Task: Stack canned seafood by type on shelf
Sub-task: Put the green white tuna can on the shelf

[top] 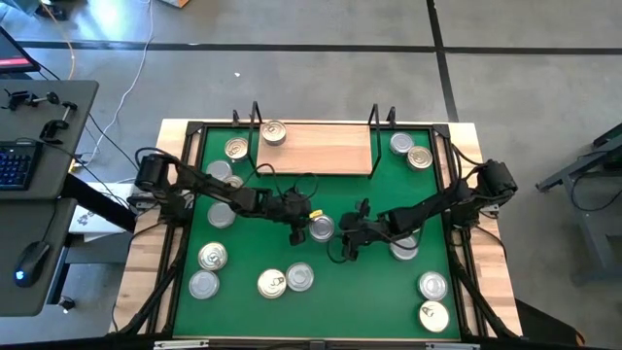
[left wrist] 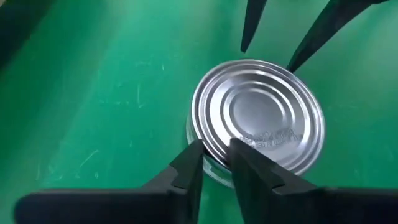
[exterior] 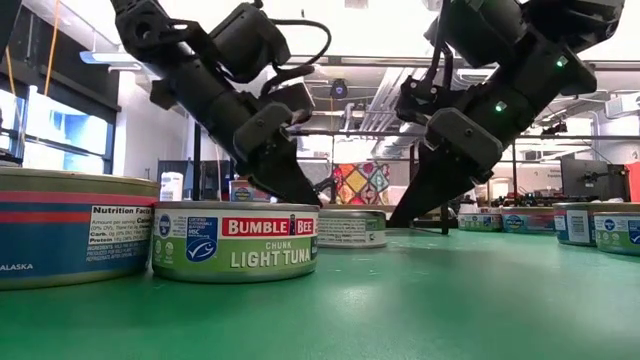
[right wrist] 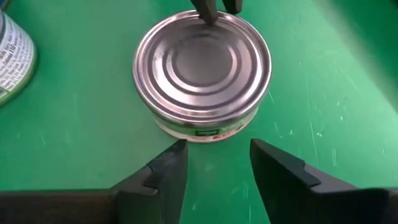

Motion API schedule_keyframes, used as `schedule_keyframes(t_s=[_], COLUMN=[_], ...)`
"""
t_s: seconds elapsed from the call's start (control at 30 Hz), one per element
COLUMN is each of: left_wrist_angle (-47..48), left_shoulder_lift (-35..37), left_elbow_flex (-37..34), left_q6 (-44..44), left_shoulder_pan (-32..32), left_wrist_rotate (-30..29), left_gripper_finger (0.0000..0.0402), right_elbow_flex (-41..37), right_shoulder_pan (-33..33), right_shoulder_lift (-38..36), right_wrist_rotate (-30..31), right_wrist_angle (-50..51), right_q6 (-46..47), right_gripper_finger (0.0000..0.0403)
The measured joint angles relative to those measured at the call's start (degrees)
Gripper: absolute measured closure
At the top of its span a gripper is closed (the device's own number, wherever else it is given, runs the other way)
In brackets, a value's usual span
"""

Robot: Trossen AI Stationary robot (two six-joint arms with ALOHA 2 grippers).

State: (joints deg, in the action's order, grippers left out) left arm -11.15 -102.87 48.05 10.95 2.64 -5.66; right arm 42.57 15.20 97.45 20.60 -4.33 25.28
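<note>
Tins are scattered over the green mat (top: 253,255) that covers the worktop, and one silver-lidded tin (top: 322,227) lies at its middle, between the two grippers. The left gripper (top: 297,231) is set at one side of this tin; in the left wrist view its jaws are seen nearly closed, with only a narrow gap, pinching the rim of the tin (left wrist: 258,118), one finger resting on the lid and the other against the outer wall. The right gripper (top: 348,244) is held just beside the opposite side of the same tin; in the right wrist view its jaws are seen open and apart from the tin (right wrist: 203,70), which lies on the mat just ahead of the fingertips, untouched by them. In that view the left gripper's dark finger ends are seen on the tin's far rim. In the low view both grippers (exterior: 292,185) (exterior: 412,205) are seen lowered to the mat behind a Bumble Bee Light Tuna tin (exterior: 235,240). The shelf (top: 316,148), a light wooden board with black wire uprights at its ends, lies at the far edge of the mat, well apart from both sets of jaws. One gold-lidded tin (top: 273,133) stands on the board near its left end. Other tins are placed beside the shelf's two ends and along the near part of the mat.
</note>
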Motion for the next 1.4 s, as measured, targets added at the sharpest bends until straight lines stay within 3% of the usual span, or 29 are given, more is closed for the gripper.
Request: schedule_keyframes(t_s=[0.2,0.5,0.83,1.1,1.27,1.4], left_wrist_angle=[-0.3,-8.9,-3.9,-3.9,-4.5,-10.4], left_shoulder_lift=[-0.1,0.5,8.7,5.9,4.5,4.4], left_elbow_flex=[-1.1,-7.9,-8.3,-8.3,-8.3,-11.8], left_q6=[0.3,3.8,1.5,2.5,3.4,3.9], left_shoulder_pan=[1.4,3.5,5.7,5.9,5.3,5.1], left_wrist_rotate=[-3.4,-9.9,-9.4,-6.9,-8.4,-9.5], left_gripper_finger=[0.0394,0.04,0.0401,0.0401,0.0401,0.0401], right_elbow_flex=[0.0,0.1,0.1,0.1,0.1,0.1], right_shoulder_pan=[1.9,3.7,3.2,3.2,3.2,3.2], right_shoulder_lift=[-2.5,-6.5,-6.5,-6.5,-6.5,-6.5], right_wrist_rotate=[3.6,7.9,7.9,8.0,8.0,7.9], right_wrist_angle=[4.8,6.5,6.4,6.3,6.2,6.2], right_q6=[2.9,3.4,3.8,3.3,3.3,3.2], right_gripper_finger=[0.0233,0.0233,0.0234,0.0234,0.0234,0.0234])
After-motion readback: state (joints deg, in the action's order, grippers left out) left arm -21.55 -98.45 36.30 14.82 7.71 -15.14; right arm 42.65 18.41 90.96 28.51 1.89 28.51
